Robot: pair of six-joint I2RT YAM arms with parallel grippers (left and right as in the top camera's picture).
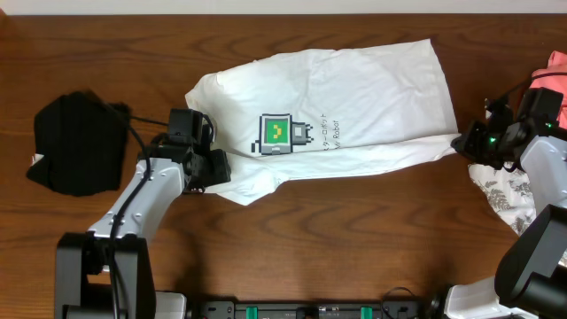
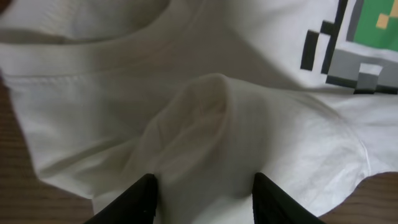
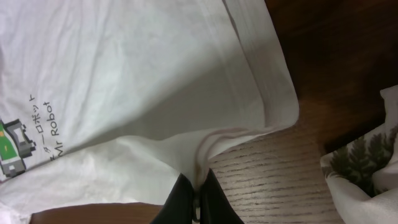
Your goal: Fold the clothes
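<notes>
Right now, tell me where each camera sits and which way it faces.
Overhead: above the table, looking straight down on the shirt; both arms show.
Left wrist: on the left arm, facing the collar; left hand open.
Right wrist: on the right arm, facing the hem; right hand shut on it.
Shared: all three show the robot print.

Four garments lie on the one table (image 1: 354, 239): one white T-shirt (image 1: 354, 97) across the middle, one black garment (image 1: 75, 142) by the left edge, one pink garment (image 1: 554, 75) at the right edge toward the far corner, and one leaf-patterned white garment (image 1: 500, 190) at the right edge, nearer the robot's side. The T-shirt carries one pixel-robot print (image 1: 279, 135) and two short lines of lettering (image 1: 330, 133). Two claws are in view: one left claw (image 1: 217, 168) and one right claw (image 1: 461, 143).
</notes>
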